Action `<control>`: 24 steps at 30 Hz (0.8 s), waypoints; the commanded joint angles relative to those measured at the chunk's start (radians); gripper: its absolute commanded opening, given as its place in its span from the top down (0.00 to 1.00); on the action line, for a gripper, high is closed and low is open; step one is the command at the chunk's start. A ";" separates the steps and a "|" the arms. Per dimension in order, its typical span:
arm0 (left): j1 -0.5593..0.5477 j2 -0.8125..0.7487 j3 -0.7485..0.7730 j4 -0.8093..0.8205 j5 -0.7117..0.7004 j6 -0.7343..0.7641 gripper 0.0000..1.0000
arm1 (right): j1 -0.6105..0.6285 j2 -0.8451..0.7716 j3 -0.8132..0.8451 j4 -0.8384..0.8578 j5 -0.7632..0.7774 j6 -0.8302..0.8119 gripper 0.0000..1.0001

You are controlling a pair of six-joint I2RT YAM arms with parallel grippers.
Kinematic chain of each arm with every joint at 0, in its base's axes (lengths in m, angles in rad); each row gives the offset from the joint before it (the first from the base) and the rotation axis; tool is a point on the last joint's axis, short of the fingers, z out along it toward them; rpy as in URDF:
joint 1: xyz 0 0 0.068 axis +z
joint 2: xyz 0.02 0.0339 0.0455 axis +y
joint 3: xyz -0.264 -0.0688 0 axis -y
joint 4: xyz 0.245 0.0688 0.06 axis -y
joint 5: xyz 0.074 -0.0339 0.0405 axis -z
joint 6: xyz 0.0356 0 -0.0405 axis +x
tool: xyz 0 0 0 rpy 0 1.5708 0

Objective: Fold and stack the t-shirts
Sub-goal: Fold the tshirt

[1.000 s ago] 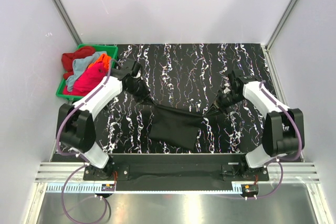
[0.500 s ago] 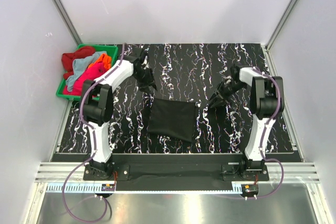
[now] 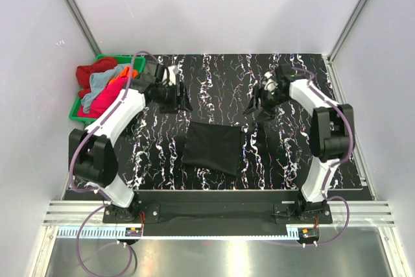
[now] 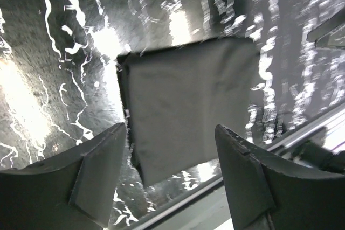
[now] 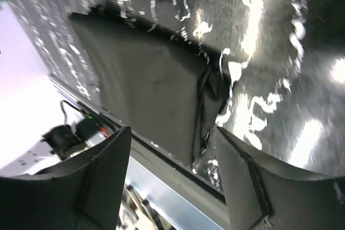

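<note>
Plain white walls (image 3: 220,4) enclose a black, white-veined table (image 3: 220,76).

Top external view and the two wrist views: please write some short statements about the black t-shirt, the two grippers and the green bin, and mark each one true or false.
1. The black t-shirt lies folded on the table, and no gripper touches it. True.
2. The left gripper is shut on the black t-shirt. False: it is open and empty, above the table.
3. The green bin holds several coloured t-shirts. True.
4. The green bin stands at the far right corner. False: it is at the far left corner.
5. The right gripper holds a red t-shirt. False: it is open and empty.
</note>
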 commanded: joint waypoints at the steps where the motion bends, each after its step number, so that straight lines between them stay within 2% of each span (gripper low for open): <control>1: 0.001 0.059 -0.049 0.099 0.025 0.074 0.27 | 0.034 0.090 0.044 0.051 -0.038 -0.063 0.29; 6: 0.005 0.157 -0.032 0.145 0.059 0.071 0.27 | 0.057 0.167 0.086 0.055 -0.037 -0.070 0.29; 9: 0.004 0.215 -0.021 0.169 0.080 0.038 0.32 | 0.065 0.197 0.088 0.062 -0.045 -0.082 0.36; 12: 0.002 0.245 -0.010 0.183 0.077 0.031 0.36 | 0.075 0.216 0.091 0.075 -0.058 -0.072 0.48; 14: 0.004 0.261 -0.006 0.183 0.073 0.030 0.37 | 0.084 0.231 0.086 0.082 -0.081 -0.067 0.51; 24: 0.004 0.315 0.004 0.208 0.126 0.014 0.42 | 0.103 0.268 0.060 0.097 -0.049 -0.056 0.47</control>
